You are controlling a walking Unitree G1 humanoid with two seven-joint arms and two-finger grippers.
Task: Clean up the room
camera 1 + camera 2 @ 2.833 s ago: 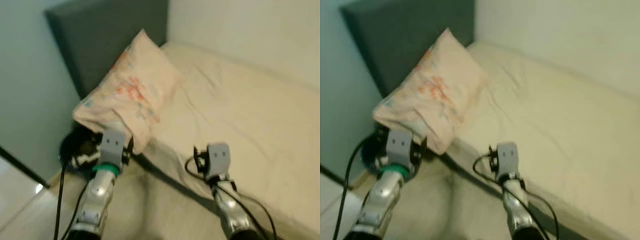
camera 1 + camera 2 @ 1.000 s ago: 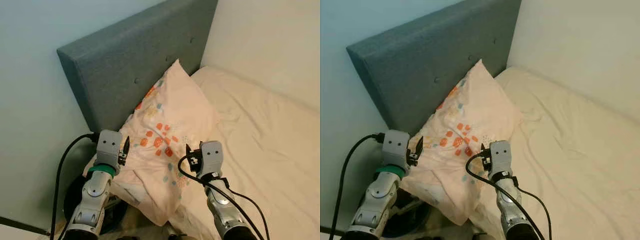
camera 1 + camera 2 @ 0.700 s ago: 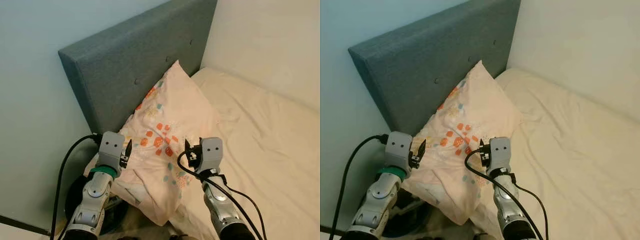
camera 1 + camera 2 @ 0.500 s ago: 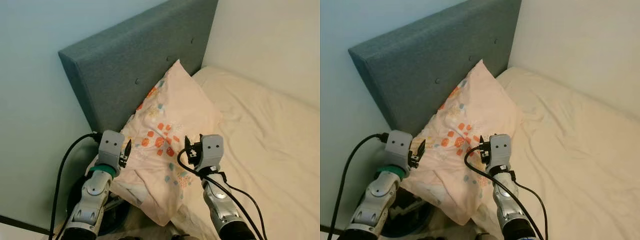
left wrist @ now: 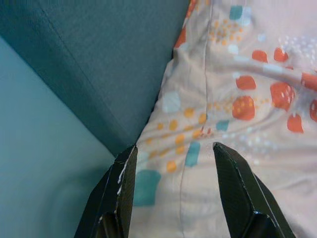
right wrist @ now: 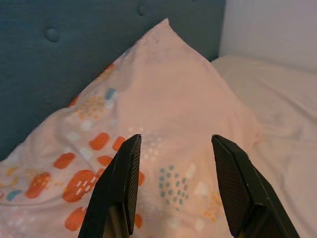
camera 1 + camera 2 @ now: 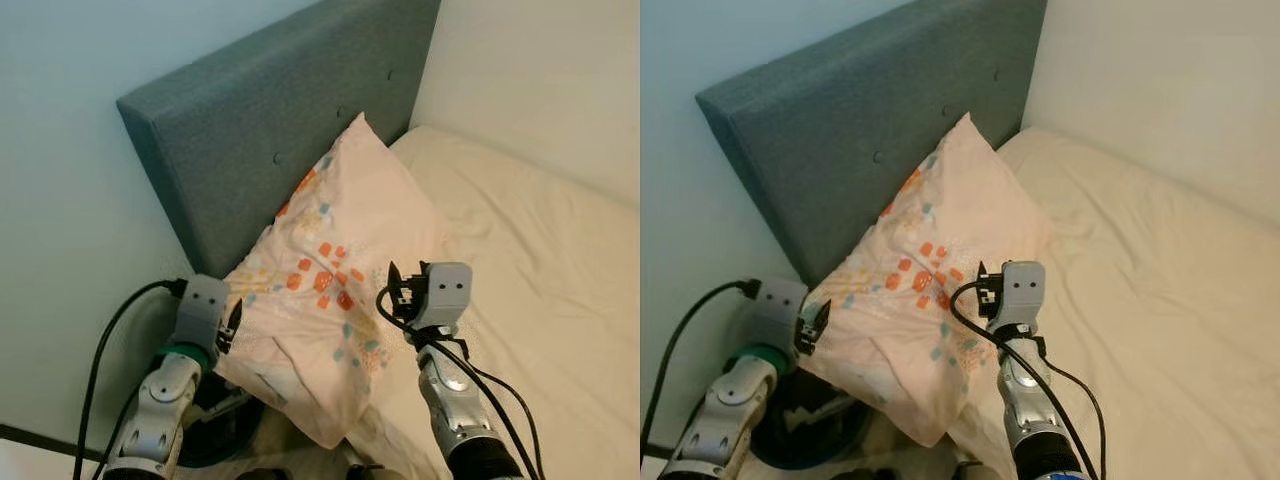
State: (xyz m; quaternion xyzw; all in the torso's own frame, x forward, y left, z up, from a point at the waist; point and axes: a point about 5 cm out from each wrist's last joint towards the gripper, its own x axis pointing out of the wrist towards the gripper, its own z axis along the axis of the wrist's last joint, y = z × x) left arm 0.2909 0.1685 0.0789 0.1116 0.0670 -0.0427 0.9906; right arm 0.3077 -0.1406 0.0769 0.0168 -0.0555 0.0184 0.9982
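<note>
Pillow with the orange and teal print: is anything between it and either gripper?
Nothing visible. The floral-print pillow leans on the grey-blue padded headboard; the left gripper and right gripper face it, jaws open, with only bare fabric ahead.

bed: a mattress under a cream sheet, creased, set in the corner between the headboard and the pale wall
headboard: grey-blue padded panel with buttons, upright at the head end of the bed
pillow: pale pink with orange, teal and yellow spots, lying on the sheet at the head end, propped against the headboard, its lower corner hanging over the bed's near side edge
</note>
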